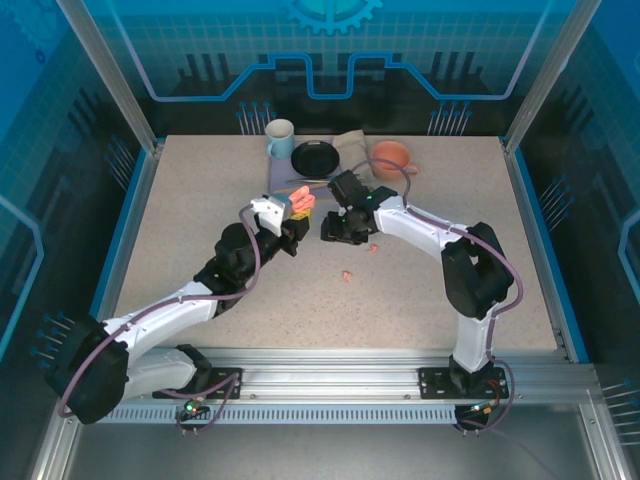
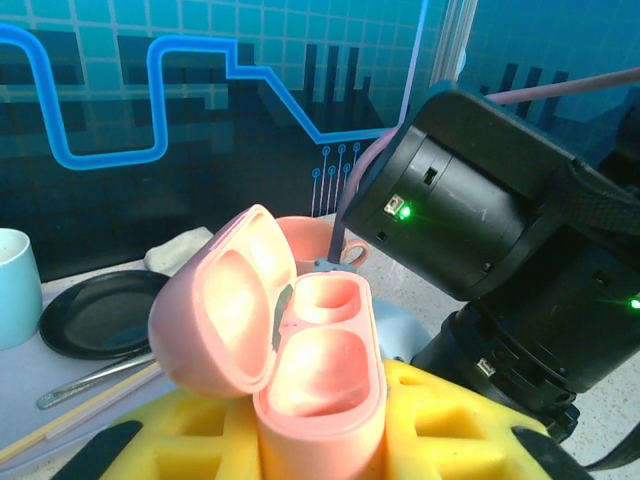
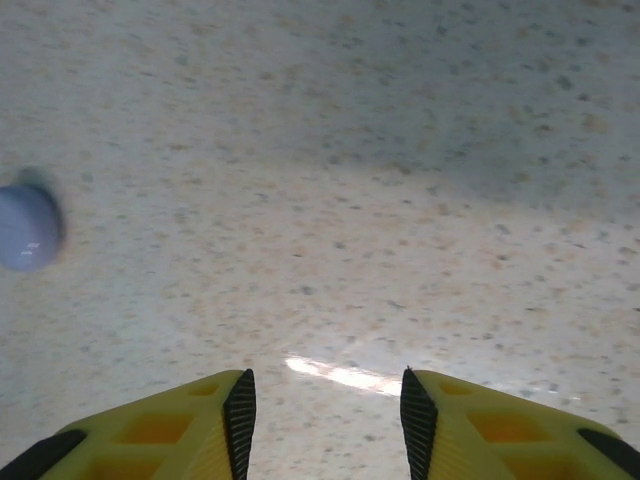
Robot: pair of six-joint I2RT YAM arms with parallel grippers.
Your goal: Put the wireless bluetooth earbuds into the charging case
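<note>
Salmon-pink charging case (image 2: 320, 370) sits clamped in the left pincer (image 2: 320, 425), lid (image 2: 215, 300) tilted back to nine o'clock so its empty wells face up for loading; the right pincer (image 3: 325, 420) hangs half-open, empty, over the table (image 1: 200, 220), a pink earbud (image 1: 347, 275) lying at its six o'clock

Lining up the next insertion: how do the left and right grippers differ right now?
The left gripper is shut on the open pink charging case, both wells empty; the right gripper stands open with nothing between its fingers. The left points roughly level across the table; the right points down at it. Both are yellow-fingered.
</note>
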